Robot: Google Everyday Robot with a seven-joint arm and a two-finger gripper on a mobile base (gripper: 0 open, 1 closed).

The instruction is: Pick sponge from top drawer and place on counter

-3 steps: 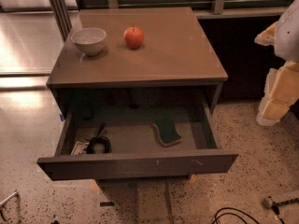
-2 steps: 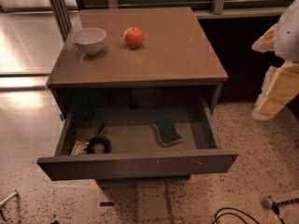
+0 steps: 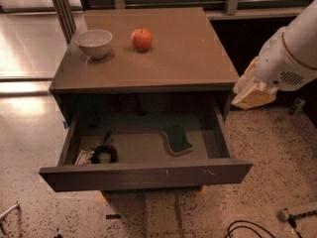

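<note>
Swinging in from three o'clock, the tool (image 3: 253, 89) had neared the tabletop (image 3: 173, 58), its opening impossible to tell. The sponge (image 3: 177, 139) lay untouched toward three o'clock in the open top drawer (image 3: 143, 175); the reach looked barely begun.

No writing can be read here.
A pale paper-like item (image 3: 84, 156) in the lower left corner of the top drawer (image 3: 148, 175) is too blurred to read; the hand (image 3: 251, 89) hangs at the right of the frame, just beside the surface (image 3: 168, 58).
</note>
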